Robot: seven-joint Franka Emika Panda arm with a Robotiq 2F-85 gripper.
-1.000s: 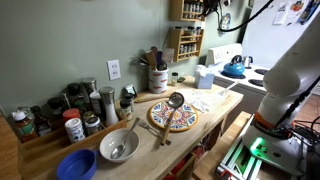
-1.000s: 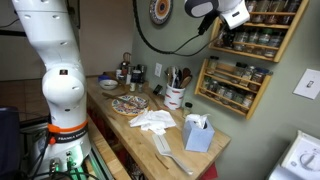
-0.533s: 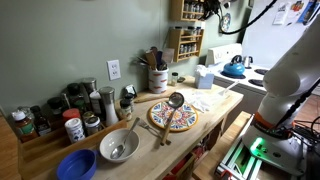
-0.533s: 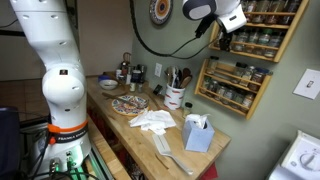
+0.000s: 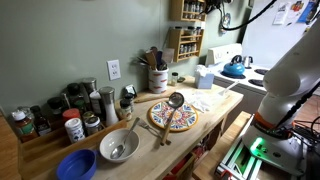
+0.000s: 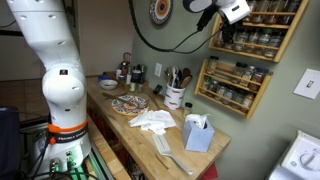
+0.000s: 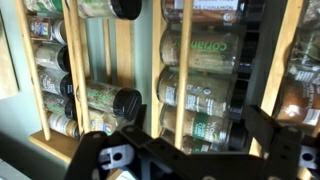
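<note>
– Wooden rack [image 6: 255,56] on the wall, full of jars [image 7: 205,50]; the gripper [image 6: 222,32] hangs right in front of its upper shelves.
– Open or shut?
– Open, jaws wide, nothing between them. The wrist view shows that best: dark fingers [image 7: 283,130] spread along the bottom edge, the jars just beyond them and not touched.
– What else does the wrist view give?
– Printed labels, and one black lid [image 7: 127,101] turned toward the camera. Neither exterior view shows such detail; there the jars are only small rows.
– And the exterior views?
– They show how high the gripper sits, well above the counter [image 5: 228,97]. In an exterior view a plate [image 5: 188,120] with a ladle [image 5: 174,100] across it lies there, near a white bowl [image 5: 118,146] and a blue bowl [image 5: 75,165]. In an exterior view a white cloth [image 6: 152,120] and a blue box [image 6: 198,134] show on the counter instead. The wrist view has none of these.
</note>
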